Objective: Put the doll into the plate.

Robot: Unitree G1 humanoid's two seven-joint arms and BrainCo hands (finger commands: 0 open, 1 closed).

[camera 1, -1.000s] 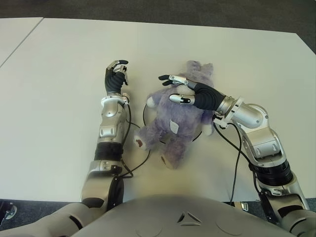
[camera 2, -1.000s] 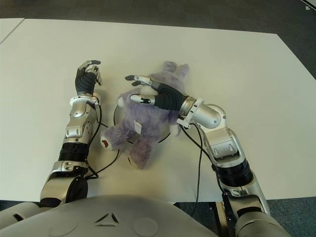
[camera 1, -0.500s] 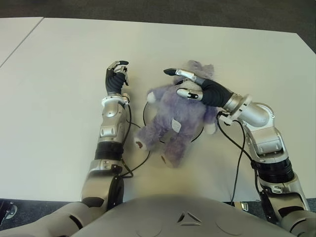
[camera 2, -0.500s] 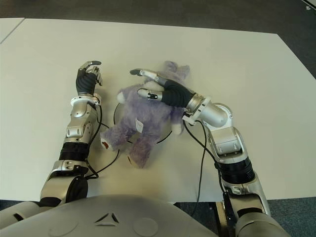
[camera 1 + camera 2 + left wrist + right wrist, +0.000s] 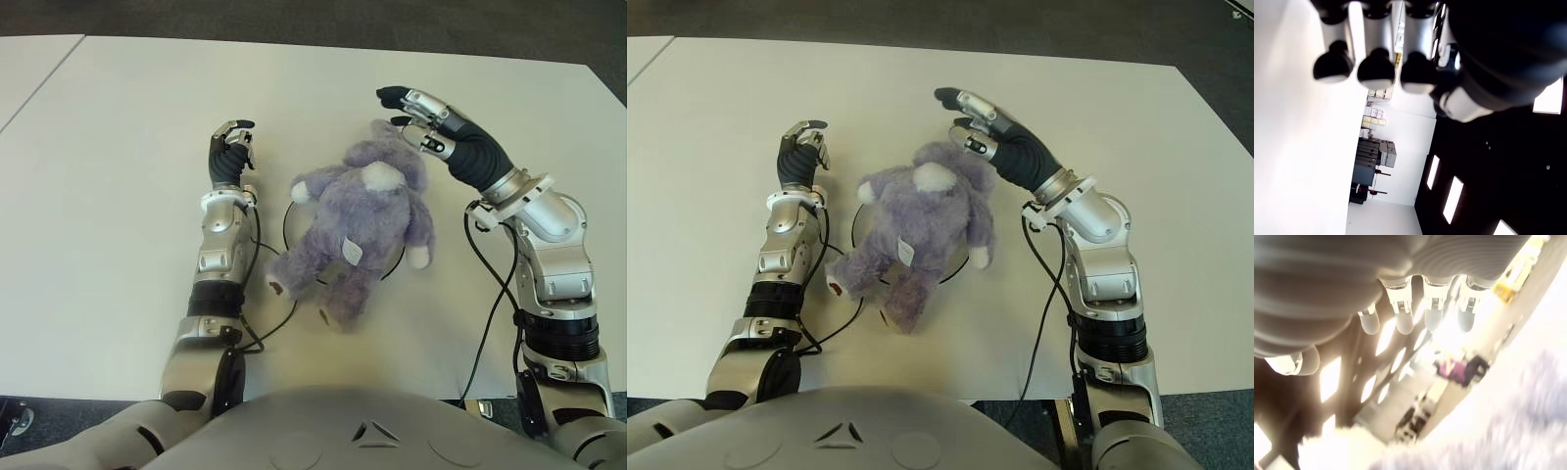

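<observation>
Lifted off the fluffy purple plush doll (image 5: 359,230), right robot hand (image 5: 423,122) hovers spread, empty. Legs overhanging the black-rimmed round plate (image 5: 290,211) (mostly hidden) could slide it out; left robot hand (image 5: 232,149) idles curled beside.

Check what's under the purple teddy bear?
A plate lies under the purple teddy bear; only its dark rim shows beside the bear's body. The plate's inside is covered. Right hand is open, clear of the bear.

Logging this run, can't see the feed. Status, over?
Right hand open, empty, raised beside the doll. Left hand idle left of it. Doll lying across the plate, legs overhanging. Nothing in the way.
</observation>
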